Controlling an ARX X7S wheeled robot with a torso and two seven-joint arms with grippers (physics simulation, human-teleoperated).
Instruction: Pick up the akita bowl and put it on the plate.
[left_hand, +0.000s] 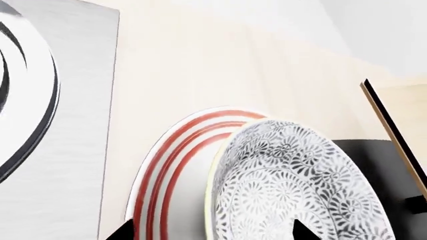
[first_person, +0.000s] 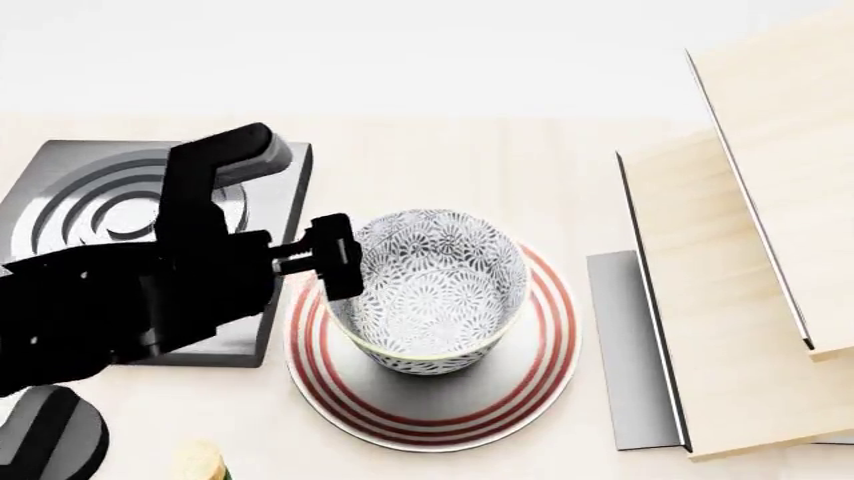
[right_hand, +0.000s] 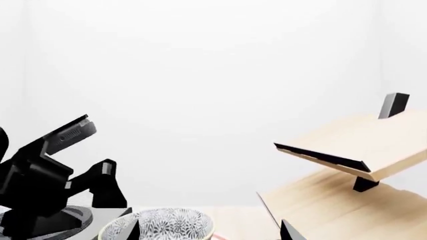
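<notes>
We see the deep round ceramic akita bowl (first_person: 430, 290), white with a dense grey-black floral pattern, standing upright on the flat white plate with thin red rings (first_person: 534, 385), a little left of centre in the head view, its mouth facing straight up. It has no long axis; its axis of symmetry is vertical. We judge it stiff, fairly heavy, glazed and slippery, and breakable if dropped, so the rim wall is the place to pinch. The black left gripper (first_person: 334, 262) sits at the bowl's left rim, but we cannot tell whether it clamps the wall. The right gripper (right_hand: 208, 231) shows two dark fingertips set wide apart, holding nothing.
</notes>
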